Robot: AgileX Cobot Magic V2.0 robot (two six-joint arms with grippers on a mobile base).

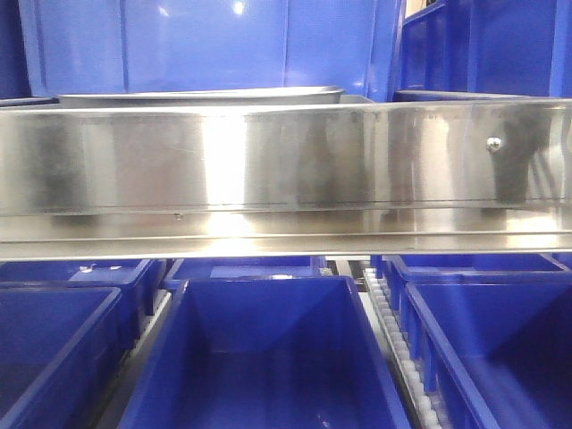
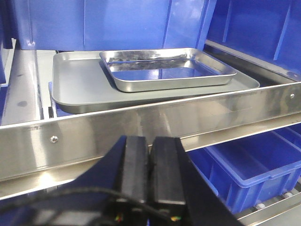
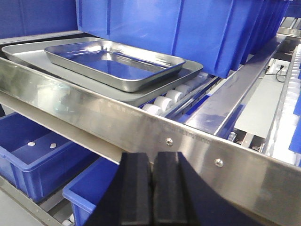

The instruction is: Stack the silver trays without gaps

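A small silver tray [image 2: 164, 70] sits inside a larger silver tray [image 2: 80, 84], both resting on the roller surface [image 3: 171, 96] just beyond the steel rail [image 1: 286, 170]. The small one lies toward the right side of the big one, not centred. Tall blue bins [image 3: 197, 28] stand behind them, and more blue bins [image 1: 268, 357] sit on the lower level. The left gripper [image 2: 149, 160] and right gripper [image 3: 151, 188] hang near the rail, each with jaws pressed together, holding nothing.
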